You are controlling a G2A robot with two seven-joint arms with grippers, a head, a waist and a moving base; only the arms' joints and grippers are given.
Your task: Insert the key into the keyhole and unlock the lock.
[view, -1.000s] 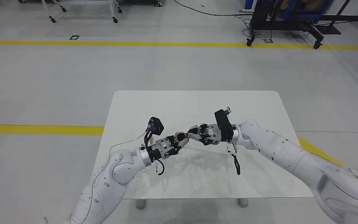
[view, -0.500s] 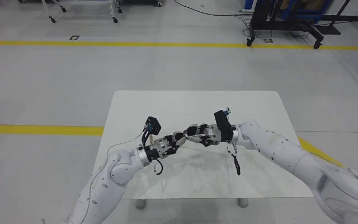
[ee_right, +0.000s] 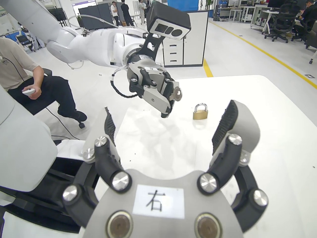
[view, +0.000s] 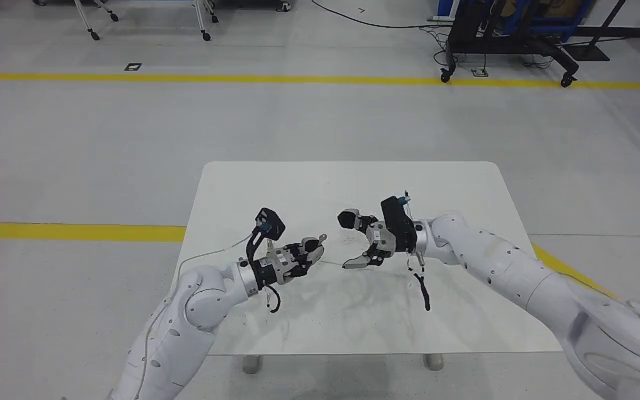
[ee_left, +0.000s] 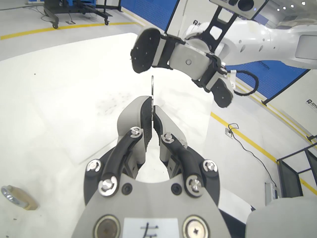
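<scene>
Drawn apart since half a second ago: left gripper (view: pixel 312 245) and right gripper (view: pixel 350 240), then tip to tip over the middle of the table (view: pixel 450 190), now with open air between them. Spread wide since then as well, the right one's fingers.

Key (ee_left: pixel 152 87) pinched in the left gripper (ee_left: pixel 152 107), which is clenched on it with ribbed pads pressed to either face. Seen edge-on from the left wrist as a thin metal strip standing out past the fingertips. From the right wrist, the same key (ee_right: pixel 177 93) as a round silver head poking out beyond the pads of the left gripper (ee_right: pixel 173 97). Held in the air above the table, clear of the surface.

Facing it, the right gripper (ee_right: pixel 169 111): released, grasping nothing, black pads far apart. From the left wrist, that gripper (ee_left: pixel 183 73) just beyond the key's tip, no contact with it.

Brass padlock (ee_right: pixel 200 112) resting on the white table with its shackle seated in the body, apart from both grippers and farther from the right one than the key is. From the left wrist, the same padlock (ee_left: pixel 18 197) on the table, off to one side of that arm's gripper and untouched.
</scene>
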